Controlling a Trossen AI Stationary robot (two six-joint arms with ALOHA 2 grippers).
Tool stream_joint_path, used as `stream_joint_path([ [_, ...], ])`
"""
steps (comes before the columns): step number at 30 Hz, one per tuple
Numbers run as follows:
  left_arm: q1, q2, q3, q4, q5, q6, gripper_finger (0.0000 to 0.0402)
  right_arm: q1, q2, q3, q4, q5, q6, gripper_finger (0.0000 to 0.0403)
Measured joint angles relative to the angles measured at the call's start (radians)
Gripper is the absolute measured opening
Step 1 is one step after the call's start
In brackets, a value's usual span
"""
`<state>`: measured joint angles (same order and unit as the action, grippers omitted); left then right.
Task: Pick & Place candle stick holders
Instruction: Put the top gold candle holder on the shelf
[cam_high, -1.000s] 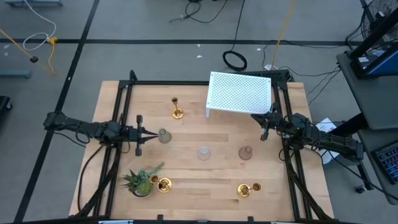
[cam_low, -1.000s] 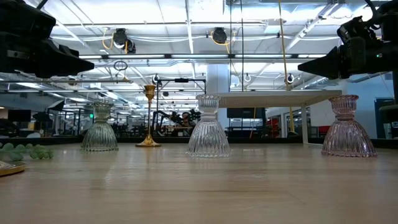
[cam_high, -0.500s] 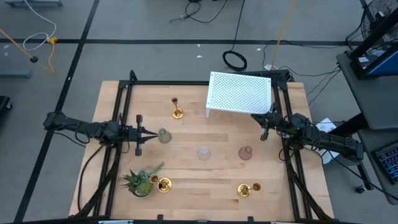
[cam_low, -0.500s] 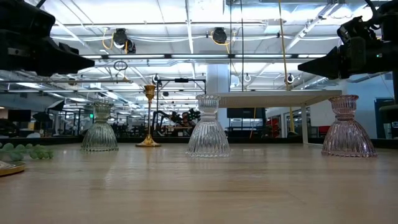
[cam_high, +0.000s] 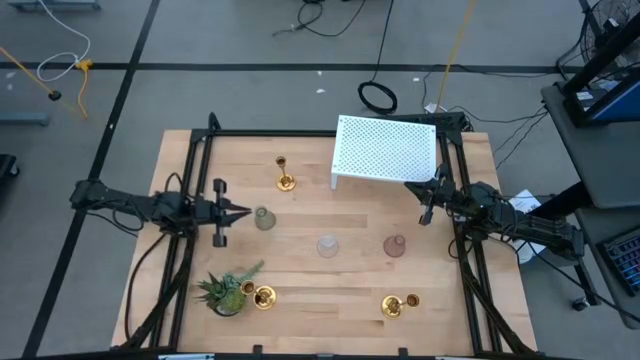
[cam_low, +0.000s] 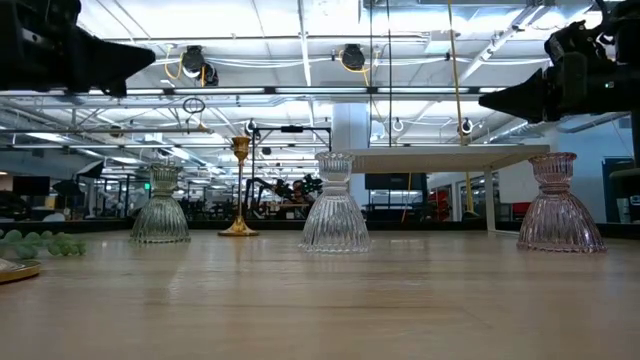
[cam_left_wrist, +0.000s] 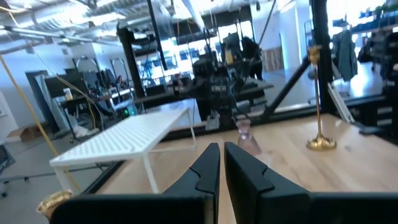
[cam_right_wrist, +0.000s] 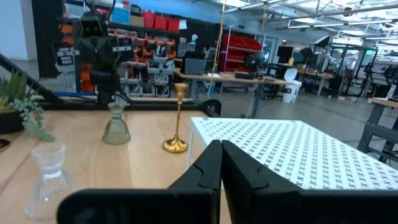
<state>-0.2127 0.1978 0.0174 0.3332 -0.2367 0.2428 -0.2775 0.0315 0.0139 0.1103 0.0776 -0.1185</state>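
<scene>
On the worktop (cam_high: 300, 250), the left gripper (cam_high: 243, 211) hangs with its fingers pressed together, holding nothing, tips pointing level, well above the greenish glass holder (cam_high: 264, 218). That holder stands upright, nearer this arm than the right gripper (cam_high: 410, 187), also closed and empty by the white rack (cam_high: 385, 150). The fingers must likely part first.

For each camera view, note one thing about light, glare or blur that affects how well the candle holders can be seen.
High view: even light, the clear glass holder is faint against the wood. Low view: bright ceiling lights backlight the glass holders; the near tabletop is soft. Left wrist view: blurred throughout, the pinkish holder is smeared. Right wrist view: sharper, the brass holder is crisp and the near clear one soft.
</scene>
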Motion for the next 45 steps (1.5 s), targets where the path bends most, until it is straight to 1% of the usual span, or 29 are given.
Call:
stream_joint_path([
  [5,0.0,0.0,0.0,0.039,-0.013,-0.011,0.0031,0.0,0.0,0.0,0.064,0.0,-0.03,0.0004],
  [8,0.006,0.007,0.0,0.076,-0.097,-0.046,0.0032,0.0,0.008,0.0,0.124,0.0,-0.032,0.0004],
  [10,0.019,0.028,0.0,0.094,-0.141,-0.075,0.004,0.0,0.019,0.0,0.163,-0.001,-0.04,0.0007],
  [13,0.06,0.079,0.0,0.173,-0.177,-0.11,0.007,0.0,0.05,0.0,0.225,-0.03,-0.057,0.0026],
  [15,0.094,0.121,0.001,0.228,-0.181,-0.114,0.0096,0.0,0.077,0.0,0.273,-0.057,-0.051,0.0048],
  [17,0.132,0.162,0.003,0.267,-0.183,-0.118,0.0123,0.0,0.111,0.0,0.318,-0.061,-0.049,0.0075],
  [21,0.219,0.248,0.041,0.265,-0.212,-0.206,0.0174,-0.002,0.186,0.0,0.426,-0.052,-0.048,0.0129],
  [25,0.302,0.366,0.104,0.231,-0.18,-0.244,0.0203,-0.002,0.267,0.001,0.543,-0.049,-0.058,0.0167],
  [28,0.355,0.473,0.169,0.188,-0.116,-0.257,0.0208,-0.002,0.324,0.001,0.616,0.005,-0.062,0.0181],
  [30,0.386,0.555,0.207,0.181,-0.099,-0.265,0.0209,-0.003,0.359,0.003,0.643,0.028,-0.069,0.0184],
  [33,0.424,0.676,0.24,0.193,-0.106,-0.225,0.0209,-0.002,0.405,0.012,0.642,0.024,-0.082,0.0184],
  [36,0.463,0.773,0.254,0.279,-0.128,-0.232,0.0209,-0.002,0.44,0.013,0.642,0.024,-0.079,0.0182],
  [38,0.486,0.826,0.254,0.321,-0.115,-0.251,0.0209,-0.002,0.458,0.013,0.642,0.024,-0.08,0.0181],
  [42,0.521,0.902,0.254,0.34,-0.034,-0.291,0.0209,-0.002,0.473,0.013,0.642,0.024,-0.084,0.0181],
  [45,0.539,0.958,0.254,0.37,-0.025,-0.301,0.021,-0.002,0.475,0.013,0.651,0.024,-0.085,0.0181],
])
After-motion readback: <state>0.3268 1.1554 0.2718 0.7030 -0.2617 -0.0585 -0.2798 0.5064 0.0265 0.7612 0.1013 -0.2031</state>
